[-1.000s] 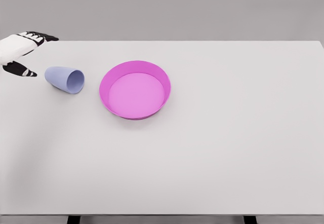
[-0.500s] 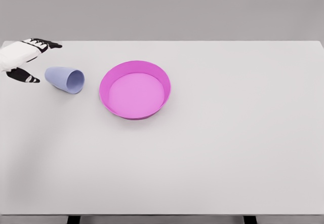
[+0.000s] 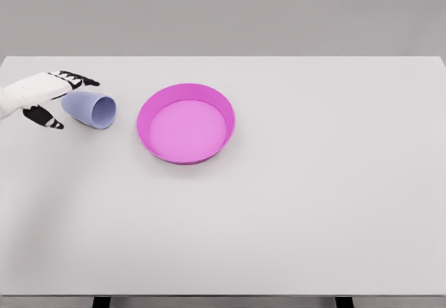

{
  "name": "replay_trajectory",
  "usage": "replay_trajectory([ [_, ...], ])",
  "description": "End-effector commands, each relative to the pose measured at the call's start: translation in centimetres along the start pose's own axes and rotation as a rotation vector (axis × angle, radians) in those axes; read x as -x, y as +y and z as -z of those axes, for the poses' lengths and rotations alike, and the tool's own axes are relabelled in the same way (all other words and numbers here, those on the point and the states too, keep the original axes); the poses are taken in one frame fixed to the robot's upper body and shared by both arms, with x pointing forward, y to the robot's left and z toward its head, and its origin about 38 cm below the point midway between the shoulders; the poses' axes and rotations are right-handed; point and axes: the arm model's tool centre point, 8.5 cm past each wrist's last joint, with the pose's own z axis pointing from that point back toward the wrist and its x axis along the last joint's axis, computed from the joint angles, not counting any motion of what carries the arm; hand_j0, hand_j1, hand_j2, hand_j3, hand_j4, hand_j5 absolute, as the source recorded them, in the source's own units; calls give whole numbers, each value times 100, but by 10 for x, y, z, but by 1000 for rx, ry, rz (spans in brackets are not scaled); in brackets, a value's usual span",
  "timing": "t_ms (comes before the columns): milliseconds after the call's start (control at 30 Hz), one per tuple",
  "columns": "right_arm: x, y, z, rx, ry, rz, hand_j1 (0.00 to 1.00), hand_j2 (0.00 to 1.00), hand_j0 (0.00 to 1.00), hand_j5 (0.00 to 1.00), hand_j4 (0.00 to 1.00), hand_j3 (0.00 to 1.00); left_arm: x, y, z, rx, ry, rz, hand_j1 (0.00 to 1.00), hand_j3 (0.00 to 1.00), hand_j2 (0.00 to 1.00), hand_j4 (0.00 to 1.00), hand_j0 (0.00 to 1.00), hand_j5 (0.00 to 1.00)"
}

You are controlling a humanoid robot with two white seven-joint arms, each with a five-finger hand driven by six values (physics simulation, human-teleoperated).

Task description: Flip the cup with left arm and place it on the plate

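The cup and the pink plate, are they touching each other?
Apart. In the head view the cup lies on its side left of the plate, with a strip of bare table between its open mouth and the plate's rim.

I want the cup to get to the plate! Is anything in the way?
Nothing visible is. The cup lies on its side, with bare table between it and the pink plate. The left robot hand is open right beside the cup's closed end.
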Motion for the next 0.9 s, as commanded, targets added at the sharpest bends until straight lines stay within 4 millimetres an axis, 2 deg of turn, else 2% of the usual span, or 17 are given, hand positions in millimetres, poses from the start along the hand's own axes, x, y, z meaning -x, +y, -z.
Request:
replay_trajectory([
  [0,0,0,0,0,0,0,100,100,100,100,100,100,-1,-1,1,1,-2,-6,100,100,100,100,100,100],
  [300,0,0,0,0,0,0,100,100,100,100,100,100,-15,-1,24,-2,-29,2,100,100,100,100,100,100],
  [867,0,0,0,0,0,0,100,100,100,100,100,100,-15,-13,31,56,-17,11,99,99,99,99,99,99],
])
